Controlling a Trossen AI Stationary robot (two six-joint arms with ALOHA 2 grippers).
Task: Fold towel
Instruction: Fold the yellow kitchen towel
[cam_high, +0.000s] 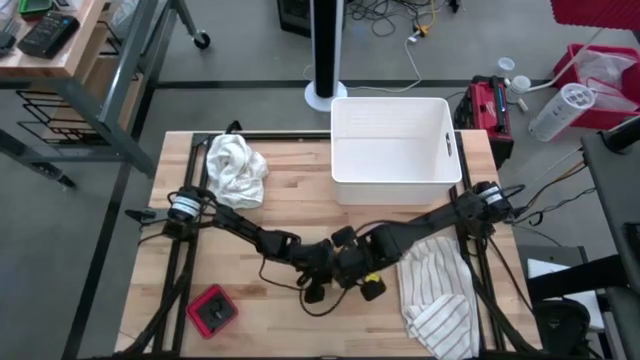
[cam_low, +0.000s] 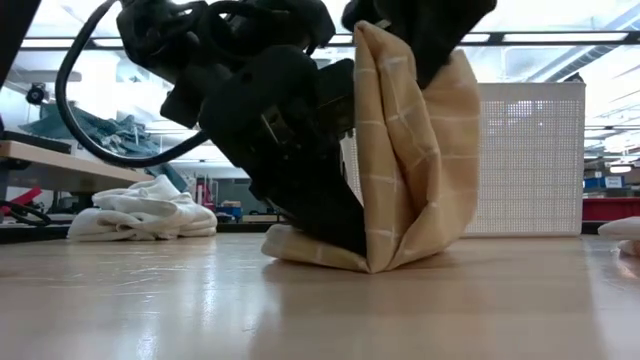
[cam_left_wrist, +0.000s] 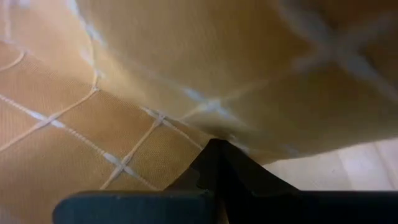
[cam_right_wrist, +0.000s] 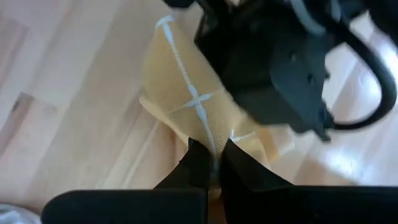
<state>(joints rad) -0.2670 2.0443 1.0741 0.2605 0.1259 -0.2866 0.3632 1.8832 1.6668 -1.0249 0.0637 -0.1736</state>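
Low view shows us the tan woven towel with thin white grid lines (cam_low: 415, 150) hanging in a soft upright drape near the middle of the front half of the light wooden table (cam_low: 320, 300), its lower fold resting on the wood. Our left gripper (cam_left_wrist: 214, 152) has its fingers pressed together on the cloth, and our right gripper (cam_right_wrist: 212, 155) pinches an edge of the same towel beside it. We judge the fabric light, limp and not slippery, so it will sag between grips; corners and hemmed edges look the best places to hold. Elsewhere sit a crumpled white cloth (cam_high: 235, 168) toward the back left corner, a grid-textured white plastic bin (cam_high: 395, 150) at the back edge, and a striped white towel (cam_high: 440, 295) at the front right corner.
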